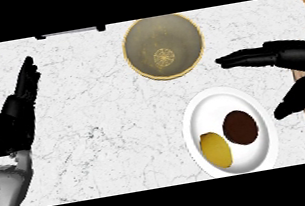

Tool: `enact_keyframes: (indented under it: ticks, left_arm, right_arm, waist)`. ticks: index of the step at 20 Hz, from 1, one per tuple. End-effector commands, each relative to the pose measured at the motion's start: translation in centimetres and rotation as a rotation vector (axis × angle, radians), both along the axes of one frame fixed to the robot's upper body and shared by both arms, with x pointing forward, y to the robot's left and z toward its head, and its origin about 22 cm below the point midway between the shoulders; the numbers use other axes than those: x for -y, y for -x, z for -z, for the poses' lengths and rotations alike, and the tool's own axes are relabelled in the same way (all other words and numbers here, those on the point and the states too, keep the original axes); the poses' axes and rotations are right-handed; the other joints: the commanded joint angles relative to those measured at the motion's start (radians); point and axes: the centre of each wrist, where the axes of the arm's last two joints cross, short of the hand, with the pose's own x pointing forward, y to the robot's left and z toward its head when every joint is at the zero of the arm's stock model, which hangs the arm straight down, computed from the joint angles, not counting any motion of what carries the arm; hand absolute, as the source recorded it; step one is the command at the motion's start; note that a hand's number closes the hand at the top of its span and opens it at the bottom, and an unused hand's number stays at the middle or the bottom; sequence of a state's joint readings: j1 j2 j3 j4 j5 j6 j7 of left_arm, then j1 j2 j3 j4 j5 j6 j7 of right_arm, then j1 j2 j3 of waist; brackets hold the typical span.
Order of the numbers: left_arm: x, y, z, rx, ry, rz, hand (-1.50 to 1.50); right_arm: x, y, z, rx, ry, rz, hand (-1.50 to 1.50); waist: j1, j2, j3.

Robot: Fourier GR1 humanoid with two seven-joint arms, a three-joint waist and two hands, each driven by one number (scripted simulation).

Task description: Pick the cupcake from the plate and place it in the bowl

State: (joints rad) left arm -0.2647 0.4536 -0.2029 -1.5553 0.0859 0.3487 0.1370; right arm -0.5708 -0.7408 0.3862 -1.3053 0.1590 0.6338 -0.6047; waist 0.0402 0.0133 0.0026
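Two items share the plate [215,104] at lower right, the dark cupcake [241,127] beside a yellow food [216,150]; the right hand [303,54], fingers [247,58] wide and empty, should close around the cupcake alone.

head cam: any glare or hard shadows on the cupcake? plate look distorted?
Head view: light is even, no glare or hard shadow on the cupcake; the plate and the bowl both look taller than wide, a vertical stretch; the right hand covers nothing on the plate.
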Motion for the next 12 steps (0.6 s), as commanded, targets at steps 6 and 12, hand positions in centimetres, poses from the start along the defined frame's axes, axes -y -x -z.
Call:
enact_keyframes:
  ticks: [6,12]
  left_arm:
    - [1.1,1.2,0.3,-0.016,0.004,-0.007,0.00]
    - [0.1,0.8,-0.2,0.000,-0.005,-0.018,0.00]
  right_arm:
    - [-0.9,0.5,3.5,-0.051,0.165,-0.275,-1.50]
    - [-3.0,0.3,4.1,0.011,0.356,-0.285,-1.50]
  waist:
    - [-0.006,-0.009,-0.001]
    - [-0.024,-0.012,-0.002]
